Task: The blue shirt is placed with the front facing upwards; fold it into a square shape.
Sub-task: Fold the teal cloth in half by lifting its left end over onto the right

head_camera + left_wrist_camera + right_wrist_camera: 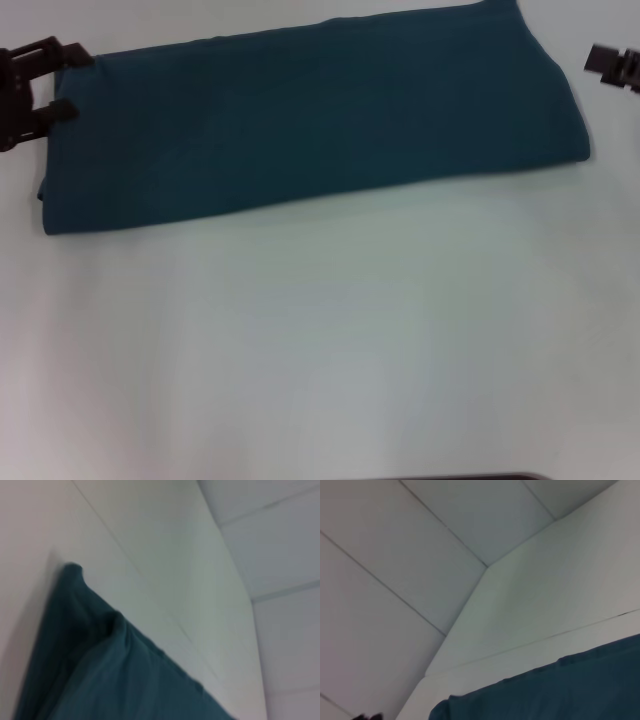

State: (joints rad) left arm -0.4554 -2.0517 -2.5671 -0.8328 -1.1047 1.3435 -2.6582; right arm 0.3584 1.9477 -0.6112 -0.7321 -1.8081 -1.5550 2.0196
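The blue shirt (310, 120) lies folded into a long band across the far part of the white table (330, 340), with no lettering showing. My left gripper (68, 82) is open at the band's left end, its two dark fingertips hanging above that edge of the cloth. At the far right, my right gripper (613, 66) hangs a little beyond the band's right end, apart from the cloth. The left wrist view shows a folded corner of the shirt (100, 670). A hem of the shirt (560, 692) shows in the right wrist view.
White tabletop stretches from the shirt to the near edge. A dark strip (450, 477) shows at the table's near edge. Pale wall and ceiling panels (420, 555) fill the background of both wrist views.
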